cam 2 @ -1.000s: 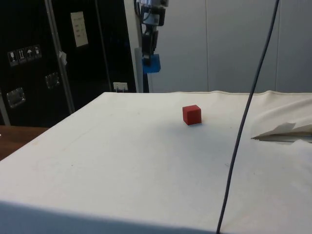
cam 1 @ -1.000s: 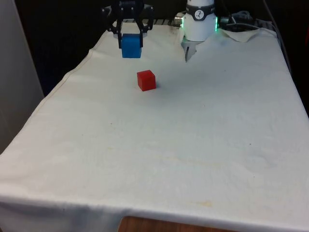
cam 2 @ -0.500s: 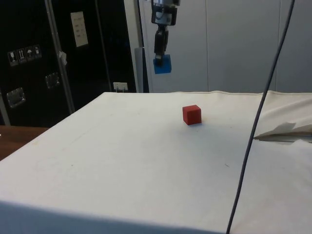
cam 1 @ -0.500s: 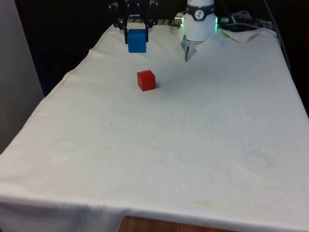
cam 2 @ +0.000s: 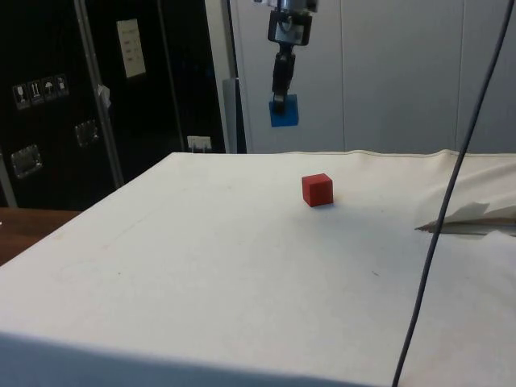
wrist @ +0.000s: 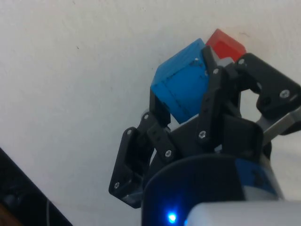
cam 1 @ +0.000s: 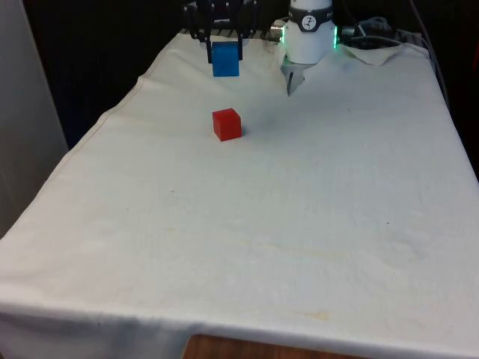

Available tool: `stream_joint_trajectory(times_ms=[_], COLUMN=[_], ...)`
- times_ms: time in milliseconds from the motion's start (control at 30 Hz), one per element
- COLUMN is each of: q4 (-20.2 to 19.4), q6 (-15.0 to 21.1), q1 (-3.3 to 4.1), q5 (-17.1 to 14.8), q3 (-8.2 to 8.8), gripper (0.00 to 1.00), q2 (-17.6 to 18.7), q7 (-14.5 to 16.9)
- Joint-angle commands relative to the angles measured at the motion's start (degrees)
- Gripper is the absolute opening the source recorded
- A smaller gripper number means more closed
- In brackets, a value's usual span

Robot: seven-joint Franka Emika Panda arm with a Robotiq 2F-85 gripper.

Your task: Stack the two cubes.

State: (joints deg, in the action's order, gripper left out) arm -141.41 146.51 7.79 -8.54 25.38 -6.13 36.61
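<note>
A blue cube [cam 1: 225,60] hangs high above the table with my gripper [cam 1: 224,54] shut on it. From the side, the blue cube [cam 2: 284,110] sits in the gripper [cam 2: 282,105] well above the cloth. A red cube [cam 1: 227,124] rests alone on the white cloth, nearer the camera than the held cube in the front view. In the side view the red cube [cam 2: 318,189] lies below and a little right of the blue one. The wrist view has the blue cube [wrist: 181,84] between the black fingers [wrist: 160,110], with the red cube [wrist: 225,44] peeking out past it.
The white cloth [cam 1: 284,224] spreads wide toward the front edge. A crumpled fold of cloth [cam 2: 468,218] lies at the side view's right. A dark cable [cam 2: 439,218] hangs across the side view.
The gripper has carried the blue cube toward the front view's right and kept it high, closing the sideways gap to the red cube. The red cube has stayed put.
</note>
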Motion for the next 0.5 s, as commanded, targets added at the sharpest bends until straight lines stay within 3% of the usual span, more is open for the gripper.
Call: stream_joint_trajectory(times_ms=[0, 233, 267, 300, 467], q4=[-1.0, -5.8, -4.9, -6.4, -8.7], q6=[1.1, 3.4, 2.2, 3.7, 5.4], q1=[-0.29, -0.34, 0.00, -0.34, -0.46], q5=[1.1, 0.8, 0.0, 0.7, 0.2], q3=[-0.11, -0.17, 0.00, -0.17, -0.11], gripper=[0.01, 0.01, 0.01, 0.01, 0.01], q2=[-0.6, -3.8, -3.4, -4.1, -4.6], q7=[-0.6, -0.2, 0.3, -0.2, -0.9])
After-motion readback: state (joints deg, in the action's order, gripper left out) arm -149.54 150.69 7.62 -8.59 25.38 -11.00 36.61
